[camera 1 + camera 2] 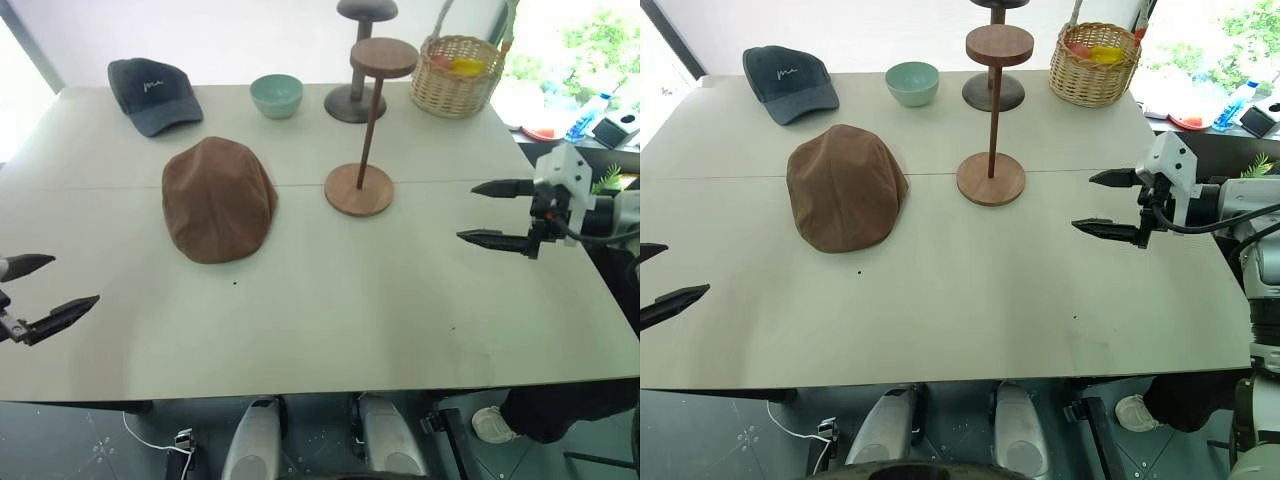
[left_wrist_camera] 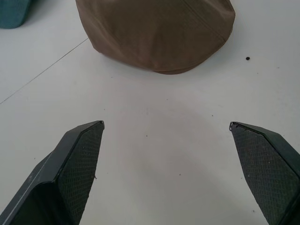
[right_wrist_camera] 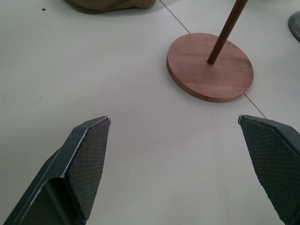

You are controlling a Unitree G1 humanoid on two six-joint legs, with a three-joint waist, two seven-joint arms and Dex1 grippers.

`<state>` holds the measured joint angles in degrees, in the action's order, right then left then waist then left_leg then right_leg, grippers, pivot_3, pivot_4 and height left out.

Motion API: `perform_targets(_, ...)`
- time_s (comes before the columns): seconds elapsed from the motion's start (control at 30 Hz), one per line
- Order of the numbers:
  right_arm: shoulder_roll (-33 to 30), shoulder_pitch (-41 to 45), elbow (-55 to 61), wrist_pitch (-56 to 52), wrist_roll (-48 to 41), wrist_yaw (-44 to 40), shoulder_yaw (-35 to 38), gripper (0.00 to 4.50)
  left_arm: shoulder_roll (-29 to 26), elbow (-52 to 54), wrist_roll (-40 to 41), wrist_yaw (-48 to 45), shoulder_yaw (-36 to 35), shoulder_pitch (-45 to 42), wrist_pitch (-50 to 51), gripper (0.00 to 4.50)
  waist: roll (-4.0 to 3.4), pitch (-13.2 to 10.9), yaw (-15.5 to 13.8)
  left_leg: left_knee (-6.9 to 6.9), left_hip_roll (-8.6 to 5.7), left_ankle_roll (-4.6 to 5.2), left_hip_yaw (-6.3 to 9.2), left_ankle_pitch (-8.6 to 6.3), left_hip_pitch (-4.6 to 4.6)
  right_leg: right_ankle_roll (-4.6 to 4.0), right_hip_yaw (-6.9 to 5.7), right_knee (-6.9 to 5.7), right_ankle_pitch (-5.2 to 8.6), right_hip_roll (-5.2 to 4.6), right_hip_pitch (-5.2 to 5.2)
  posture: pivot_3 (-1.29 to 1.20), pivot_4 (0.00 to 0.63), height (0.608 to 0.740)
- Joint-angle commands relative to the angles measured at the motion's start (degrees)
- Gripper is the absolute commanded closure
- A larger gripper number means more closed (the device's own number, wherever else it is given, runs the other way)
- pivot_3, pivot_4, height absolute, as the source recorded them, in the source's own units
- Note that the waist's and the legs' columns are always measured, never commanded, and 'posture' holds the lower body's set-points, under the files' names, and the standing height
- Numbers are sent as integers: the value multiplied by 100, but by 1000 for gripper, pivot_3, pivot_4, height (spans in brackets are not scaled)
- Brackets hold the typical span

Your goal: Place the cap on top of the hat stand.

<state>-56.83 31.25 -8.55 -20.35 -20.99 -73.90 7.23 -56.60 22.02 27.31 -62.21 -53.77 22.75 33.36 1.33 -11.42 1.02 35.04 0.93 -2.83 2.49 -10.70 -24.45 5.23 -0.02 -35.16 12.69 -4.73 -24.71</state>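
Note:
The brown flat cap (image 1: 219,197) lies flat on the white table, left of centre. Just to its right stands the reddish-brown hat stand (image 1: 367,120), upright, with its round base (image 3: 210,65) on the table and its disc top bare. My left gripper (image 1: 62,285) hovers open at the table's near left edge, a good way short of the cap (image 2: 159,33). Over the right side of the table my right gripper (image 1: 477,212) is open and empty, pointing toward the stand's base from some distance away.
At the back of the table lie a dark grey baseball cap (image 1: 152,94), a pale green bowl (image 1: 276,95), a darker thick-stemmed stand (image 1: 358,70) and a wicker basket (image 1: 458,76). Clutter sits beyond the table's right edge.

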Motion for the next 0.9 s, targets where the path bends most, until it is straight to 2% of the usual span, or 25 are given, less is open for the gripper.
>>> perform_targets(0.03, -35, 85, 86, 102, -29, 19, 94, 15, 35, 174, -43, -14, -205, 32, -123, 0, 0, 0, 0, 0, 0, 0, 0, 0, 0, 0, 0, 0, 0, 0, 0, 0, 150, 740)
perform_targets(0.3, -23, 66, 168, 136, -23, 125, 118, 15, 20, 249, -161, 89, 148, -126, -284, 0, 0, 0, -4, 1, 0, 0, -2, 0, 0, 0, 1, -1, 0, 0, 1, 0, 150, 740)
perform_targets(0.53, -91, 534, 413, -82, -113, 78, -32, 15, -328, 412, -367, 167, 1144, -858, -811, 0, -2, -1, -7, 5, 0, 0, -4, 0, 1, -1, 2, -5, -1, 1, 1, 0, 150, 740)
perform_targets(0.67, -155, 673, 882, -502, -329, 71, 4, 15, -505, 248, -994, 379, 2049, -1461, -1613, 0, -3, -1, -9, 2, 0, 0, -6, 0, 1, -1, 3, -6, -2, 2, 0, 0, 150, 740)
perform_targets(0.77, -196, 591, 1595, -776, -441, 239, 40, 15, -612, -110, -1861, 654, 2879, -1899, -2528, 0, -4, -2, -23, 0, 1, 1, -6, 0, 1, -1, 3, -7, -2, 4, 0, 0, 150, 740)
perform_targets(0.9, -181, 589, 2492, -1429, -970, 423, 185, 15, -475, -604, -2664, 1124, 3771, -2499, -3271, 0, -6, -2, -26, 3, 1, 2, -9, 0, 2, -1, 5, -12, -3, 5, 0, 0, 150, 740)
